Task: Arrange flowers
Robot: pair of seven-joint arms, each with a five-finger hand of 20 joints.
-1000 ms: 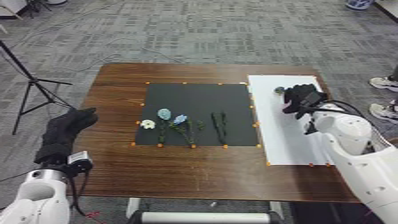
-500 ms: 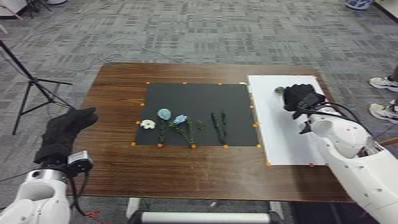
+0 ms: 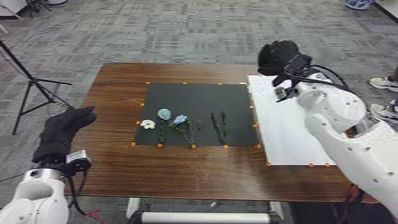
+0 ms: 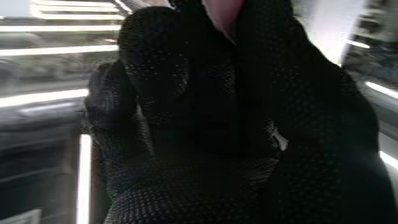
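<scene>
On the black mat [image 3: 197, 95] on the brown counter [image 3: 115, 100] lie a small white flower [image 3: 147, 124], a pale blue-green oval bloom [image 3: 163, 114] and a light blue flower [image 3: 180, 119] on thin green stem, and beside them dark, narrow sprigs [image 3: 222, 131]. The right hand [image 3: 279, 56], above the far end of the white sheet [image 3: 298, 135], has its fingers closed on something pink [image 4: 224, 15]. The left hand [image 3: 67, 125] has relaxed fingers.
</scene>
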